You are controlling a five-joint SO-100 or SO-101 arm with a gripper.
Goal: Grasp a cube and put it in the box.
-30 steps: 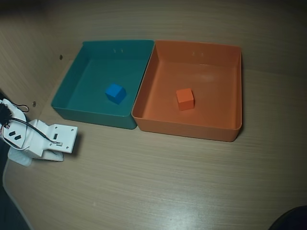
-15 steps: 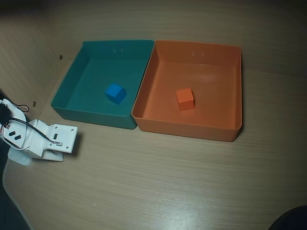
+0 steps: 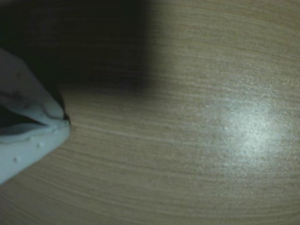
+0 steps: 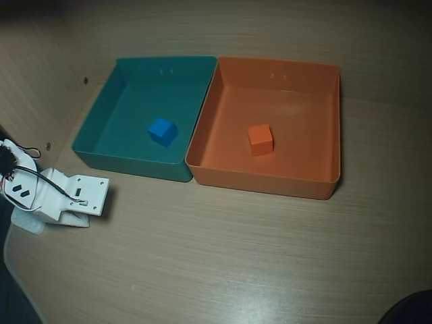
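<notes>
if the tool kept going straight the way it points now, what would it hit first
Most likely nothing but bare table. In the wrist view the tool sits at the left edge, pointing across open wood with neither tray nor cube ahead. How high it rides above the surface is unclear, so it might simply skim over it.

The cube (image 4: 260, 139), small, orange and matte, is resting flat on the floor of the box (image 4: 317, 183), near its middle and clear of every wall. The box, a shallow square orange tray, is sitting upright.

no legible txt, labels, brands or nos. anywhere
</notes>
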